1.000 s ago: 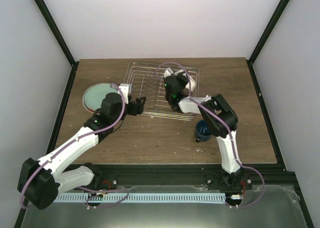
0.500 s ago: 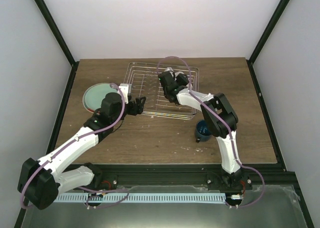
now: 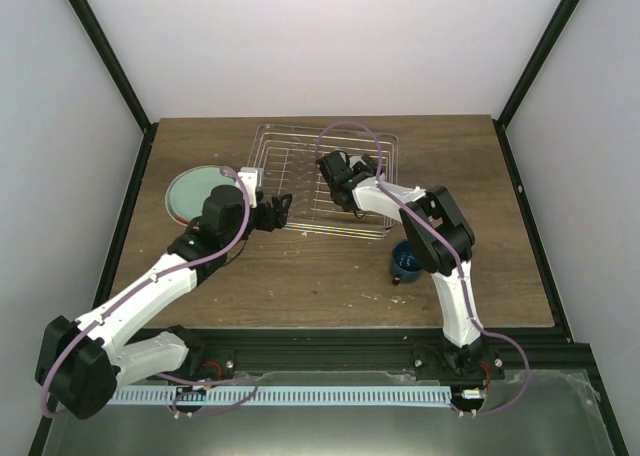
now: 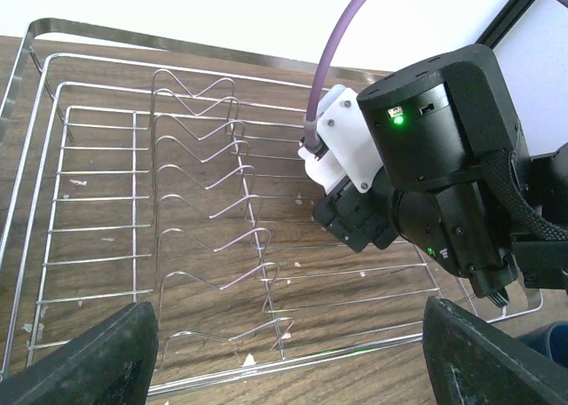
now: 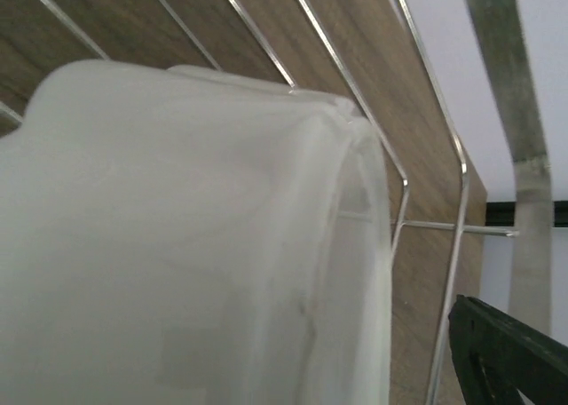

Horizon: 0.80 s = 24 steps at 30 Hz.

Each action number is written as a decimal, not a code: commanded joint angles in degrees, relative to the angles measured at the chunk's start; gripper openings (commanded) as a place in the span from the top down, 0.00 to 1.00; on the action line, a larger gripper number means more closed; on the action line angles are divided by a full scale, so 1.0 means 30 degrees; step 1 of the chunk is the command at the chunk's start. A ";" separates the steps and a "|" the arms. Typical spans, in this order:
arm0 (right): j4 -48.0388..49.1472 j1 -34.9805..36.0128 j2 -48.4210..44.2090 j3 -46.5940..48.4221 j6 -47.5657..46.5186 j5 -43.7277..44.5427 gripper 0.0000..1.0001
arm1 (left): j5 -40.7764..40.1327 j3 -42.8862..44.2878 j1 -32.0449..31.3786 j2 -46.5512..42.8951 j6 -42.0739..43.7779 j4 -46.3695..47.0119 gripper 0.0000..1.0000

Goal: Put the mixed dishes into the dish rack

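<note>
**A:** What have the right fingers (image 5: 506, 352) got?

**B:** Nothing: they are wide open, having let go of a small white dish (image 5: 177, 245). It fills the wrist view right up against them, though only one dark fingertip shows. It rests on the wires of the dish rack (image 4: 106, 165), about the middle, just beside the rows of tines.

**A:** And the left fingers (image 4: 84, 356)?

**B:** Spread wide with nothing between them. They hover at the rack's near left edge, looking across it.

**A:** So how far along are we?

**B:** Early, I'd say. I see no dish standing among the tines, and the white one has only just been set down. A red-rimmed teal plate (image 3: 193, 193) lies flat on the bench (image 3: 300, 276) left of the rack. A dark blue mug (image 3: 405, 261) sits on the bench near the rack's near right corner. Those two are left to load, at least; I can see no other dishes.
</note>
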 commanded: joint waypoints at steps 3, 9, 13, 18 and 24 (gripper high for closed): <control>-0.1475 0.0254 -0.1045 0.0487 0.1525 -0.2439 0.00 | 0.0331 0.0211 0.0102 -0.0010 -0.0180 -0.0204 0.17; -0.2782 0.0317 -0.2162 0.0730 0.2591 -0.4638 0.00 | 0.0538 0.0313 0.0105 0.0299 -0.0209 -0.0319 0.17; -0.3533 0.0336 -0.2561 0.0806 0.2915 -0.5538 0.00 | 0.0655 0.0307 0.0105 0.0465 -0.0308 -0.0320 0.17; -0.3824 0.0344 -0.2744 0.0589 0.3186 -0.5833 0.00 | 0.0704 0.0341 0.0100 0.0357 -0.0305 -0.0471 0.17; -0.3795 0.0344 -0.3787 -0.0160 0.3904 -0.6476 0.00 | 0.0192 0.0366 0.0117 0.0146 -0.0152 -0.1077 0.16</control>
